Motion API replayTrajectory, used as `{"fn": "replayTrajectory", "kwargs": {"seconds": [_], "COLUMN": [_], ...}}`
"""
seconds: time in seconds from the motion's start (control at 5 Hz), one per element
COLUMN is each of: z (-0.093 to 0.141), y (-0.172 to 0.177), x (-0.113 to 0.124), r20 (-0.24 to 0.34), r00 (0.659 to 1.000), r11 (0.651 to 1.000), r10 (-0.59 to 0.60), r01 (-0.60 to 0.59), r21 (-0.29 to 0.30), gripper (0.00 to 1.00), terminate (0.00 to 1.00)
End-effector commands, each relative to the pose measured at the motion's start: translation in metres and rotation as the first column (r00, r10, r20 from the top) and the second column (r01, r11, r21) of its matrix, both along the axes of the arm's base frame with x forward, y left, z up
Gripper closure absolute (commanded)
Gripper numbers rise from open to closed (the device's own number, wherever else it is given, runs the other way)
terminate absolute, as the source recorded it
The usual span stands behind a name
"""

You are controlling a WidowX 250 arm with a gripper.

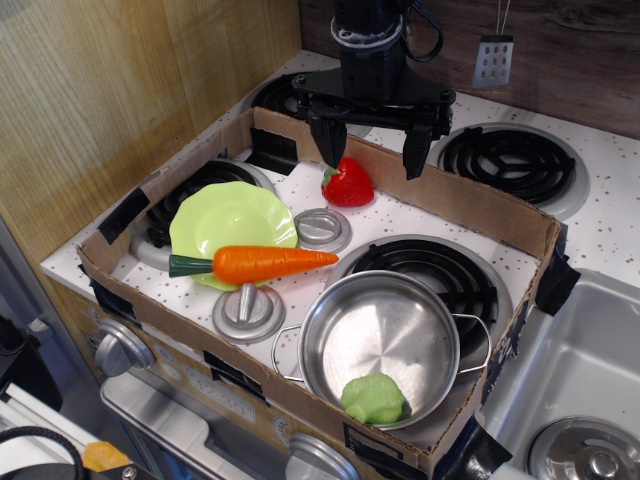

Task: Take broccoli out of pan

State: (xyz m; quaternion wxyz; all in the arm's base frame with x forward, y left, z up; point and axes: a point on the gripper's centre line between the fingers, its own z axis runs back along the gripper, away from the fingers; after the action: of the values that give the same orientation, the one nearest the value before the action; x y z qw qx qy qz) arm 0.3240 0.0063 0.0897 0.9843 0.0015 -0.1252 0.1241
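Observation:
The broccoli (374,398) is a small light-green lumpy toy lying inside the pan at its near rim. The pan (380,340) is round shiny steel with two wire loop handles, at the front right of the cardboard-walled stove top. My gripper (370,158) hangs open at the far side, its two black fingers spread wide, well behind the pan. It is empty, with one fingertip just above a red strawberry (349,184).
A pale-green scalloped plate (232,220) holds an orange carrot (270,263) at the left. Two grey knobbed discs (323,229) (248,311) lie between plate and pan. A low cardboard wall (480,205) rings the area. A sink (585,380) lies at the right.

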Motion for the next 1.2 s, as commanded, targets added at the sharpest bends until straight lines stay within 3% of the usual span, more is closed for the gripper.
{"fn": "replayTrajectory", "kwargs": {"seconds": [0.0,0.2,0.6,0.8,1.0], "z": [0.000,0.030,0.061,0.052,0.036], "y": [0.000,-0.008,-0.029,-0.042,-0.054], "x": [0.000,-0.006,-0.033,-0.060,-0.078], "r20": [0.000,0.067,0.013,-0.031,-0.035], "r00": [1.000,0.998,0.984,0.967,0.955], "r11": [1.000,1.000,0.982,0.967,0.955], "r10": [0.000,0.007,0.177,0.251,0.294], "r01": [0.000,-0.009,-0.178,-0.249,-0.292], "r21": [0.000,0.029,0.060,0.058,0.042], "gripper": [0.00,0.00,0.00,0.00,0.00], "terminate": [0.00,0.00,0.00,0.00,0.00]}}
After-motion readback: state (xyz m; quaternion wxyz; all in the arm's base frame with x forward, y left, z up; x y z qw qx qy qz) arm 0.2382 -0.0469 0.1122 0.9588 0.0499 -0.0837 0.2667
